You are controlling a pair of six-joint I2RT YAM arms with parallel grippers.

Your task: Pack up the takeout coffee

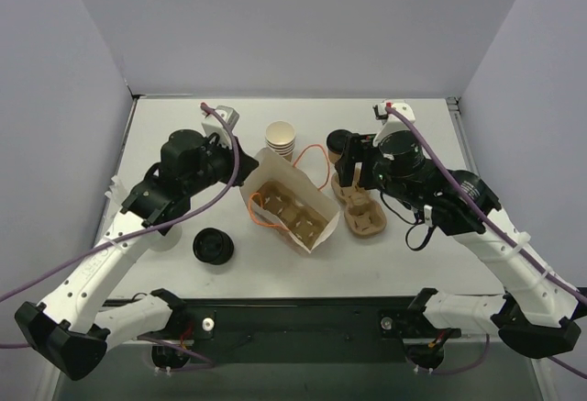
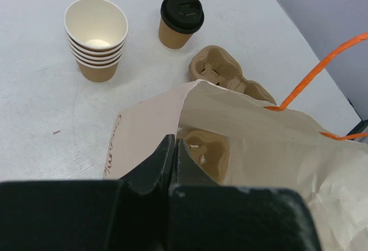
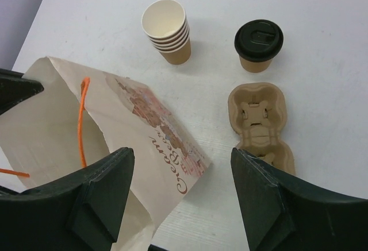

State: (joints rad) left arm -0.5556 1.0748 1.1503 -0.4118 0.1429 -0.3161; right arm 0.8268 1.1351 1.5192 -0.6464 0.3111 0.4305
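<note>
Now, while the left fingers (image 2: pixel 152 173) pinch the paper bag (image 3: pixel 144 119) at its rim, the spread right fingers (image 3: pixel 100 190) should straddle the takeout coffee (image 3: pixel 256 62), upright on the surface (image 3: pixel 322 21) beyond the pulp carrier (image 3: pixel 259 116), and squeeze gently below its lid (image 3: pixel 259 37).

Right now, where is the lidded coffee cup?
In the right wrist view the lidded coffee cup stands upright on the table, right of the cup stack, just beyond the pulp carrier, outside the paper bag.
</note>
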